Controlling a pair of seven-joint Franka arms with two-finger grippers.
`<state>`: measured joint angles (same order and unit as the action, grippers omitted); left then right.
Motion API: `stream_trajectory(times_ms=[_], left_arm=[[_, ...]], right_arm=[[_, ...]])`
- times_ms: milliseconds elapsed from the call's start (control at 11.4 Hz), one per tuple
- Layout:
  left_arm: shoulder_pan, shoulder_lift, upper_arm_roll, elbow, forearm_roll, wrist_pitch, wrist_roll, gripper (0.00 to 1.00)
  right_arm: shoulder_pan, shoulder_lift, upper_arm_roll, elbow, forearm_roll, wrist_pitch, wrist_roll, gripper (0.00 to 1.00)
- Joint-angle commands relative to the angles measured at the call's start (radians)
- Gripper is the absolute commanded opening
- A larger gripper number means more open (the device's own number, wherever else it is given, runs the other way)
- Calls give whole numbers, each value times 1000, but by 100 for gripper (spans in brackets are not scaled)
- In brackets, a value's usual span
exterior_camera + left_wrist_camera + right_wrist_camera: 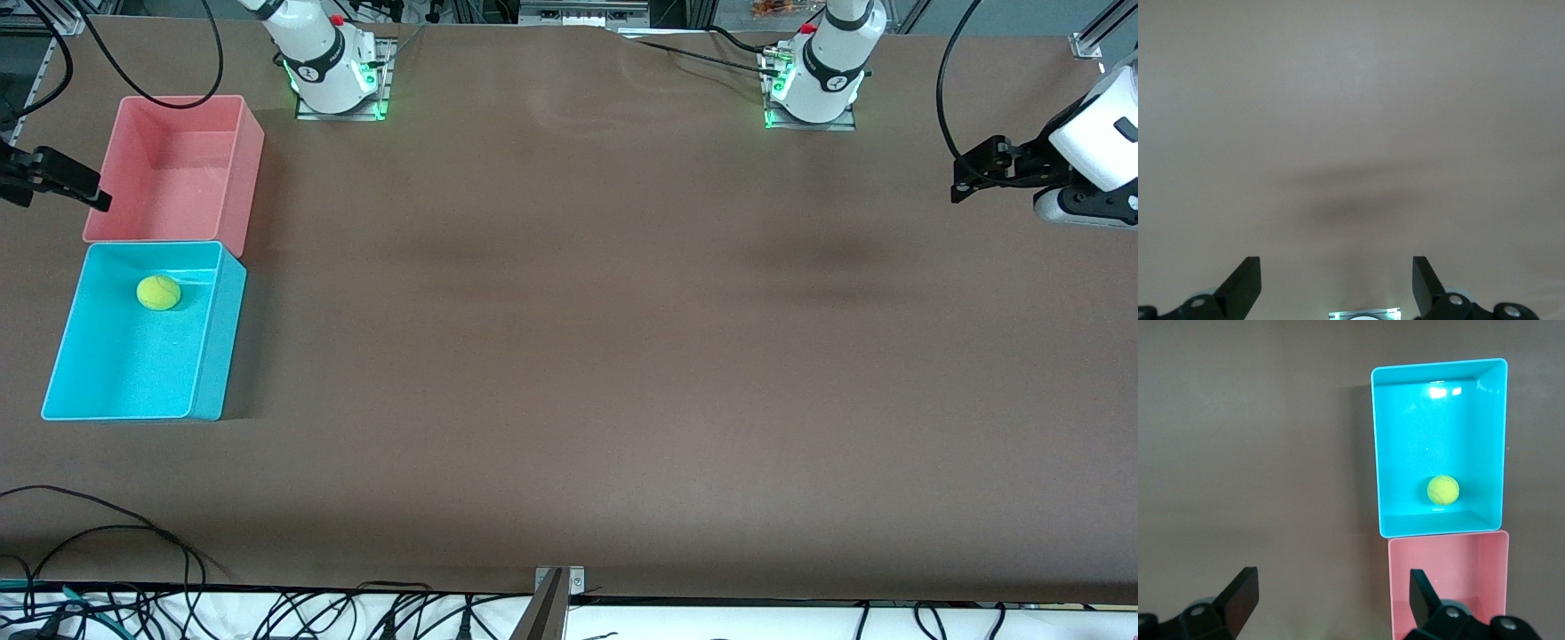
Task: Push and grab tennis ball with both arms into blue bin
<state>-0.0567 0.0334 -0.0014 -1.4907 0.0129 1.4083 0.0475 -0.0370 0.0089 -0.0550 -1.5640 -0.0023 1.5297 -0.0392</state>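
Tennis ball, small, fuzzy and yellow-green, sits inside the cyan-blue rectangular plastic bin, close to the wall touching the pink plastic tub, which lies farther from the front camera. I see my right gripper hanging spread wide and empty over the pink tub's outer edge. My left gripper hovers wide and empty over bare brown table at the left arm's end.
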Motion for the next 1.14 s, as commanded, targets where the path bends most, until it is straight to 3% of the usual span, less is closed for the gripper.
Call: stream_trajectory(times_ms=[0,1053], left_arm=[[-3,-4,-3,12,18,-15,-8,100],[-2,-3,-2,12,18,-17,-6,100]], right_arm=[[-15,-26,12,-30,25,26,13,100],[-20,-23,12,-31,28,27,2,100]])
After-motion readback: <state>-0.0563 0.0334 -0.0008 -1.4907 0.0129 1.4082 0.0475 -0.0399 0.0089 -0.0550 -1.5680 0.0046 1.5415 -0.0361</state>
